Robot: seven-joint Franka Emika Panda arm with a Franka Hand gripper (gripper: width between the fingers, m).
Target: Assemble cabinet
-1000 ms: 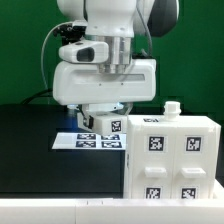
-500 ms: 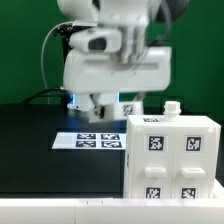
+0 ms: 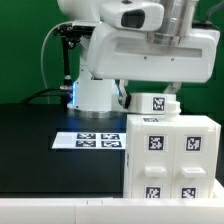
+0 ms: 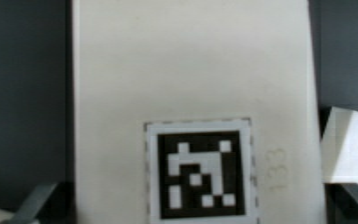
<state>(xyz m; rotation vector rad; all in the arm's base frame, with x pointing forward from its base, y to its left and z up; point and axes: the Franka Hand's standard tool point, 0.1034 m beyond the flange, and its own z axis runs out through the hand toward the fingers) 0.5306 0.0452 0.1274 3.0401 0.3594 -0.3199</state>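
Note:
In the exterior view the cabinet's white box (image 3: pixel 172 158) stands at the right front, with several black-and-white tags on its near face. My gripper (image 3: pixel 155 98) hangs just above the box's top left corner, shut on a white tagged panel (image 3: pixel 157 104). In the wrist view that panel (image 4: pixel 190 80) fills most of the picture, its tag toward the gripper (image 4: pixel 190 208). A dark fingertip (image 4: pixel 34 205) shows at the panel's edge. In the exterior view only the right finger's tip is hidden behind the panel.
The marker board (image 3: pixel 88 140) lies flat on the black table (image 3: pixel 30 140), to the exterior view's left of the box. The white robot base (image 3: pixel 95 95) stands behind it against the green backdrop. Another white part's edge (image 4: pixel 354 145) shows beside the panel.
My gripper has risen from above the marker board and moved to the exterior view's right with the tagged panel, now over the box's top left corner.

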